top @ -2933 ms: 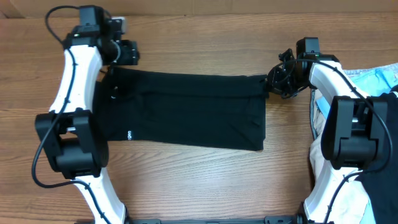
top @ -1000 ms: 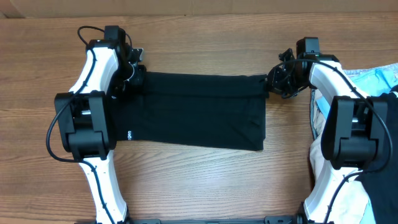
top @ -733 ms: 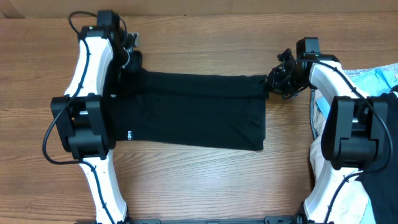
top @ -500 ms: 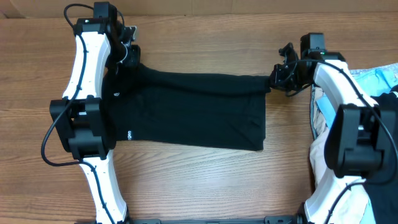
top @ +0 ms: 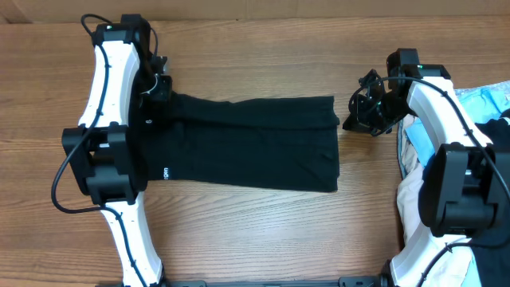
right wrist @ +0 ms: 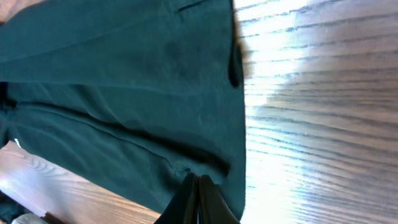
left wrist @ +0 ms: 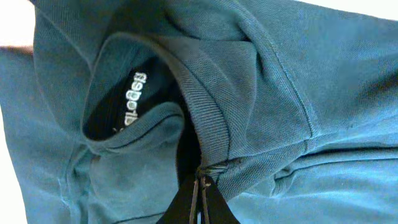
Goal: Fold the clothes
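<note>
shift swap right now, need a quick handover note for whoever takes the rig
Left gripper: shut, pinching the T-shirt at the collar beside the neck label, at its far left corner.
Right gripper: shut; from overhead it sits just off the shirt's right edge and seems to hold nothing.
T-shirt: flat on the table as a long rectangle, sleeves out of sight.
Done: lengthwise fold.
Left: probably folding it across into a compact stack.
A light-blue garment lies at the right edge.
</note>
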Action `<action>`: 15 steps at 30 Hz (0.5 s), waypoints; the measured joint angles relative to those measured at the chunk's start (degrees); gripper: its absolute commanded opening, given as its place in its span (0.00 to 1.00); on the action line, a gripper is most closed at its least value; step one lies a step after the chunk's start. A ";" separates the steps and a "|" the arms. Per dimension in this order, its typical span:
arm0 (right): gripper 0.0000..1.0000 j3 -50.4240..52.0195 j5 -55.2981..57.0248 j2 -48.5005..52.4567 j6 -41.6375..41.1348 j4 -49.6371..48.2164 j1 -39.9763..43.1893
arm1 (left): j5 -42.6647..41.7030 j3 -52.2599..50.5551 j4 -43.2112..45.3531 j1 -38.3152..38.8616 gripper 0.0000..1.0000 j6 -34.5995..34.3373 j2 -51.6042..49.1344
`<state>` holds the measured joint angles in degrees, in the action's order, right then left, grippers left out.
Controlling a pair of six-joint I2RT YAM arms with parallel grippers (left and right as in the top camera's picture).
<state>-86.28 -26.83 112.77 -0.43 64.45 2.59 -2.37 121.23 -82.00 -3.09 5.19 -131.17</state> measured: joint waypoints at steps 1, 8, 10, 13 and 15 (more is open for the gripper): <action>0.33 0.00 0.04 0.00 -0.22 -0.94 0.00 | -0.24 0.00 0.37 -0.09 0.04 -0.17 0.00; 0.47 1.16 0.07 0.00 -0.63 -17.86 -0.33 | -3.41 0.02 3.04 -0.39 0.04 -0.52 0.00; 0.46 2.14 0.09 0.00 -0.90 -20.90 -0.79 | -4.28 0.00 3.58 -0.37 0.04 -0.55 0.00; 0.45 2.73 0.35 0.37 -1.29 -23.08 -1.97 | -4.96 0.02 3.61 -0.39 0.04 -0.55 0.00; 0.41 2.73 1.79 1.14 -1.95 -23.80 -3.04 | -5.18 0.00 3.63 -0.39 0.04 -0.55 0.00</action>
<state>-83.55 -25.04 113.91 -2.37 40.64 -0.45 -7.55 121.23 -78.37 -3.49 4.64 -131.17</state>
